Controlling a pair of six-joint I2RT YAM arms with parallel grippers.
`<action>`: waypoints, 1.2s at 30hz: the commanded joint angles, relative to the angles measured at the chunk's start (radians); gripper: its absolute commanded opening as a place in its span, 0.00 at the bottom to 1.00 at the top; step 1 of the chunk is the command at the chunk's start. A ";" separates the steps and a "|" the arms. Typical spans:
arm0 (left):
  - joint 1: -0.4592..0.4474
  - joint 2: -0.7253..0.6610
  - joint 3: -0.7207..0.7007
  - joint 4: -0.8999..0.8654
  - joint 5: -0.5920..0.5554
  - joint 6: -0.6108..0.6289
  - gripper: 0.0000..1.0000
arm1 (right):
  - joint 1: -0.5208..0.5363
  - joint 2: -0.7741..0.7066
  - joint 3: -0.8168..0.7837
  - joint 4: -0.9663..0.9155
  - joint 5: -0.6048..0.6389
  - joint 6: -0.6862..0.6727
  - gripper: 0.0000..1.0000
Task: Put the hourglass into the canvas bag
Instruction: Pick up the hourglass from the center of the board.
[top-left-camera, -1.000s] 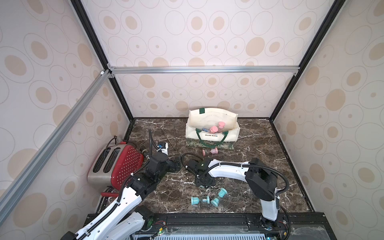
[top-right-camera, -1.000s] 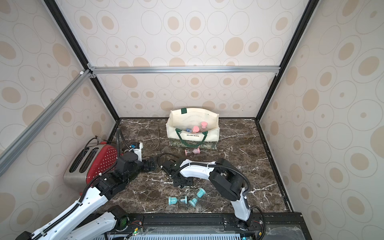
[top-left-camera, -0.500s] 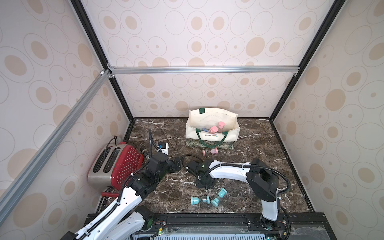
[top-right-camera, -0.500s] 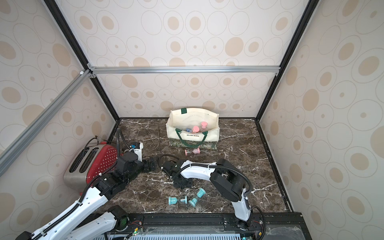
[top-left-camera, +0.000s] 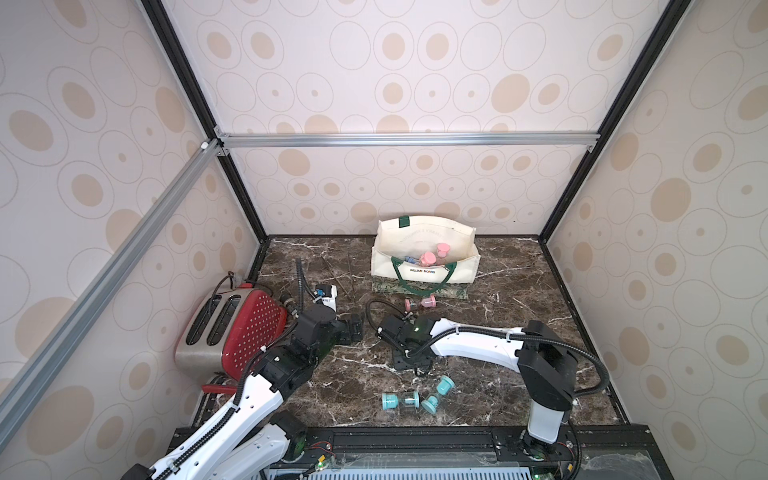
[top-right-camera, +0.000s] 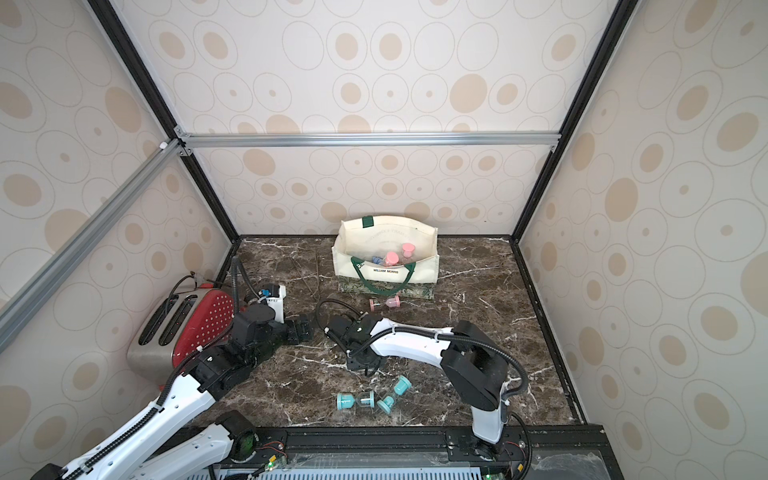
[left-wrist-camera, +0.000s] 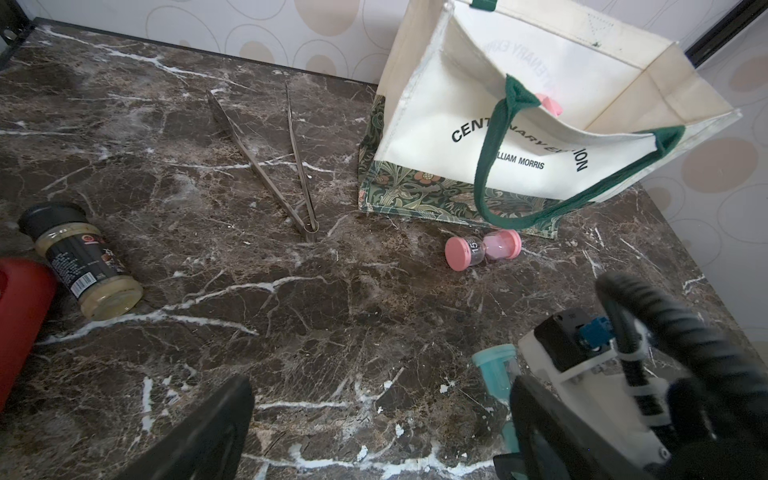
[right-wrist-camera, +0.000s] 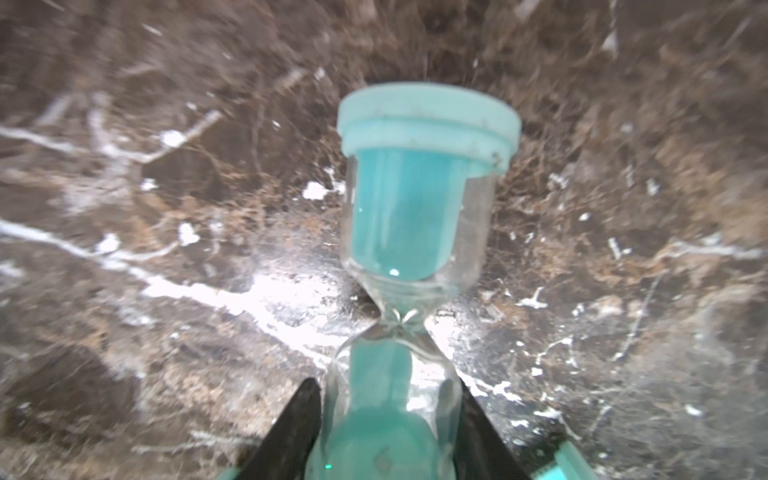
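Right gripper (right-wrist-camera: 388, 401) clamped on the lower bulb of a teal hourglass (right-wrist-camera: 419, 199). A second ago its jaws stood noticeably wider at the same spot, and they have since drawn in until both black fingers (right-wrist-camera: 291, 432) press the glass just below the waist. On this reading the grasp is made and the carry to the bag comes next. Whether the hourglass has left the marble table (right-wrist-camera: 124, 208) cannot be told, because the wrist view is blurred and both top views hide it beneath the wrist. The right arm has hardly shifted: it reaches from its base across the table with the forearm low and nearly level. The wrist is bent down, so in a top view the gripper (top-left-camera: 409, 363) points at the tabletop. The canvas bag (top-left-camera: 461, 270) stands upright and open well ahead of the gripper, against the back wall, with pink hourglasses already inside. One pink hourglass (top-left-camera: 420, 302) lies on its side between gripper and bag, just in front of the bag's base. Two spare teal hourglasses (top-left-camera: 400, 401) lie behind the gripper, toward the robot's base. The left gripper (top-left-camera: 356, 328) hovers just beside the right one, on its left, jaws apart and empty.
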 joint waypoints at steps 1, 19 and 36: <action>0.004 -0.013 0.059 -0.001 0.008 -0.023 0.97 | 0.000 -0.050 -0.009 0.009 0.041 -0.073 0.29; 0.004 0.118 0.163 0.093 0.099 0.007 0.98 | -0.201 -0.254 0.151 0.012 -0.038 -0.407 0.20; 0.004 0.310 0.244 0.213 0.157 0.010 0.98 | -0.474 0.120 0.686 -0.064 -0.161 -0.571 0.18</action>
